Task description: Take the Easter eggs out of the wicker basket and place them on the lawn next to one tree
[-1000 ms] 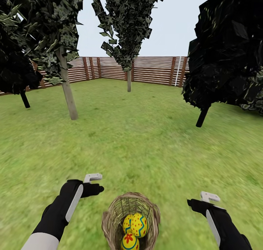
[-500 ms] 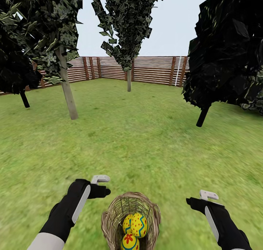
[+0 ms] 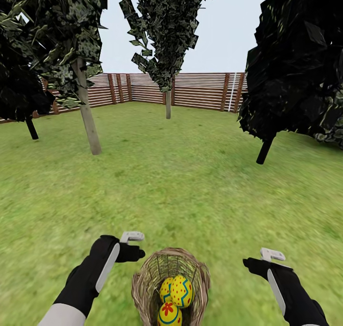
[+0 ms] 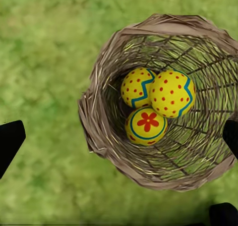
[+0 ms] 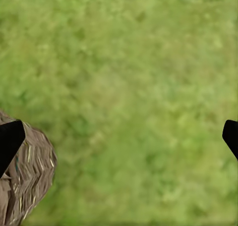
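Wicker basket [image 3: 171,283] upright on the lawn [image 3: 190,192], low centre of head view, between the two arms. All three Easter eggs [image 4: 153,104] inside, bunched and touching; flower egg [image 4: 146,126] lies against the two dotted ones. Left gripper [image 3: 132,245] hangs just beside the basket's left rim, its fingers [image 4: 10,141] spread wide with the basket mouth between them, holding nothing. Right gripper [image 3: 259,261] off the basket's right side, apart from it, fingers [image 5: 10,141] wide, empty, over grass. Pale-trunked tree [image 3: 88,121] stands far left; slat fence [image 3: 200,91] behind.
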`<state>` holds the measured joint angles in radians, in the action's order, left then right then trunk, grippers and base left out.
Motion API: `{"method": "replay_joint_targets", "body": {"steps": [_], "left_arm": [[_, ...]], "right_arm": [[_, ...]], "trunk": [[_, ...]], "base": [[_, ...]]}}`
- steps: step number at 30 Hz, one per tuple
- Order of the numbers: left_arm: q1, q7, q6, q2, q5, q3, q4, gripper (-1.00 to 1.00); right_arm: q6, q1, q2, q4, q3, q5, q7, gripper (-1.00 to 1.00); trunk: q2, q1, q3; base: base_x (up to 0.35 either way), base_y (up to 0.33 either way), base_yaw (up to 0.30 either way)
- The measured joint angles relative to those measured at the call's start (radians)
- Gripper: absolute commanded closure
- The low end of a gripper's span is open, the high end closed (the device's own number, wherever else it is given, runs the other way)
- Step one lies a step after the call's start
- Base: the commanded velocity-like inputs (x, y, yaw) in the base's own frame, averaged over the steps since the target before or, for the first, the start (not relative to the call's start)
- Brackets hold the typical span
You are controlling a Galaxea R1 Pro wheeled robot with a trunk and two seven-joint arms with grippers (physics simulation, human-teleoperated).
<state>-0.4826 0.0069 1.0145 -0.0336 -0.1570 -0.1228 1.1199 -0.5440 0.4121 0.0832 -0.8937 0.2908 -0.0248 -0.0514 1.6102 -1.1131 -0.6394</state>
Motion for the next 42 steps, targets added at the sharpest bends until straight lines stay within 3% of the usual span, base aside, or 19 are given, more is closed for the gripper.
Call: {"method": "replay_joint_targets", "body": {"steps": [8, 15, 25, 42], "left_arm": [[-0.02, 0.001, -0.005, -0.032, 0.004, -0.001, -0.126, -1.0], [-0.062, 0.001, -0.016, -0.037, 0.0, 0.001, -0.25, -1.0], [-0.068, 0.002, -0.079, -0.035, 0.005, 0.005, -0.267, -1.0], [-0.068, 0.002, -0.083, -0.036, 0.003, 0.006, -0.257, -1.0]], "right_arm": [[0.0, 0.0, 0.0, 0.014, -0.002, 0.0, -0.001, -1.0], [0.004, 0.0, 0.0, 0.015, -0.001, -0.001, -0.006, -1.0], [0.006, 0.0, 0.005, 0.011, 0.0, -0.003, -0.007, -1.0], [0.006, 0.0, 0.004, 0.013, 0.0, -0.001, -0.006, -1.0]], "trunk": [[0.056, -0.031, -0.025], [0.105, -0.058, -0.047], [0.175, -0.096, -0.078], [0.294, -0.161, -0.132]], "base": [[0.0, 0.0, 0.0], [0.0, 0.0, 0.0], [0.0, 0.0, 0.0], [0.0, 0.0, 0.0]]}}
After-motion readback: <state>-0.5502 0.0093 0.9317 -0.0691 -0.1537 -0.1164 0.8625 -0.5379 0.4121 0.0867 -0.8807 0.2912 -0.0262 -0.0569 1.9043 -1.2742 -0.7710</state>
